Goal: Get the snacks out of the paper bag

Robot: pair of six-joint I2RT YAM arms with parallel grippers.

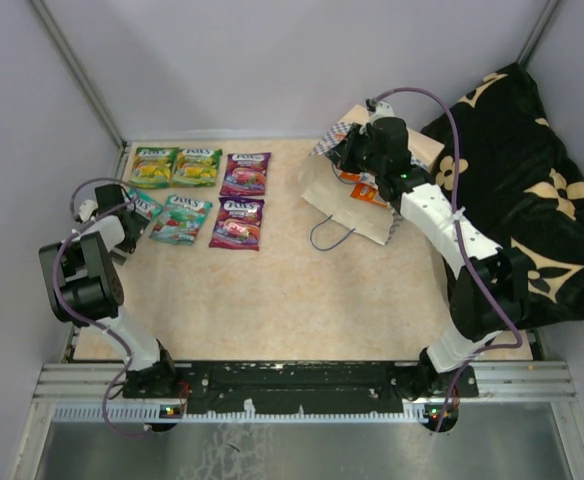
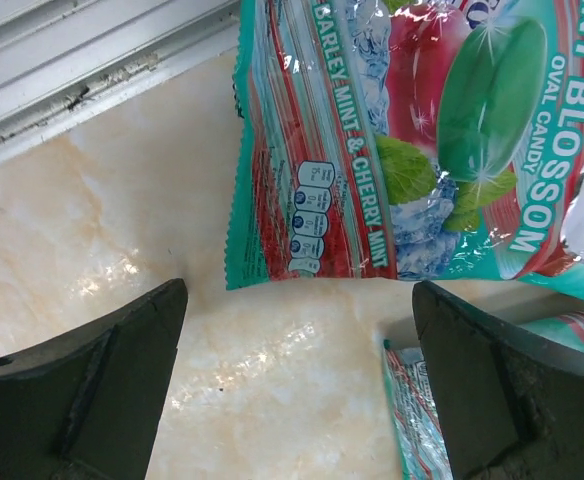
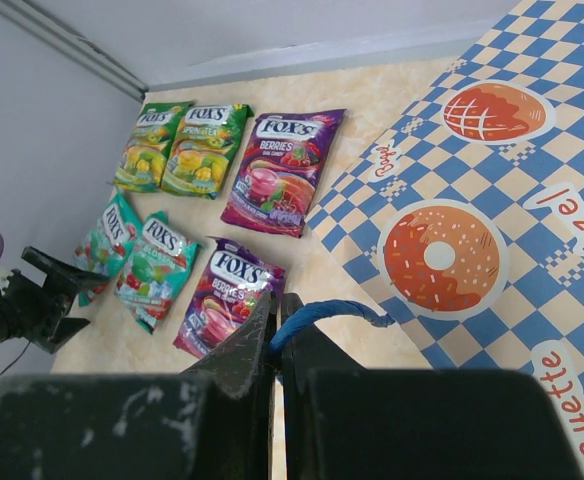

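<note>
Paper bag (image 3: 532, 180): right gripper (image 3: 275, 318) is pinching its blue cord handle (image 3: 332, 308), presumably for tipping; left gripper (image 2: 297, 380) is hovering spread above teal pouch (image 2: 402, 150).

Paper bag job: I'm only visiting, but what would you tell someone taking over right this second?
Left gripper: open, empty, above a teal pouch.
Right gripper: shut on the blue cord handle of the paper bag.
Done: six pouches lie on the table, two green, two teal, two purple.
The bag lies at the right, by the black cloth.
Left: its inside is hidden, so check for more pouches.
</note>
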